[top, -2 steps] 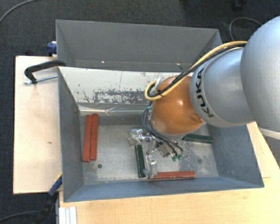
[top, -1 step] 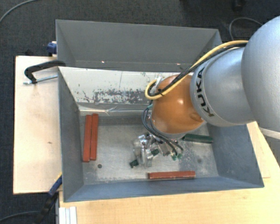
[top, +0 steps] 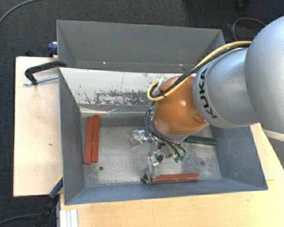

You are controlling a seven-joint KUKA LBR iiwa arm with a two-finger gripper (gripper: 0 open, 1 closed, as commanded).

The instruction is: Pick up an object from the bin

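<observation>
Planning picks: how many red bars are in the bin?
3 red bars: a pair side by side by the left wall, one along the front wall. The arm may hide more.

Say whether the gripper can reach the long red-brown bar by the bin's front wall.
Likely yes: the gripper sits by the long red-brown bar, at its left end; nothing lies on it, but the wall is close.

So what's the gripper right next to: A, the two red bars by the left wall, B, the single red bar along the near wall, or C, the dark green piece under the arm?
B: the gripper sits at the left end of the red bar lying along the near wall.
</observation>
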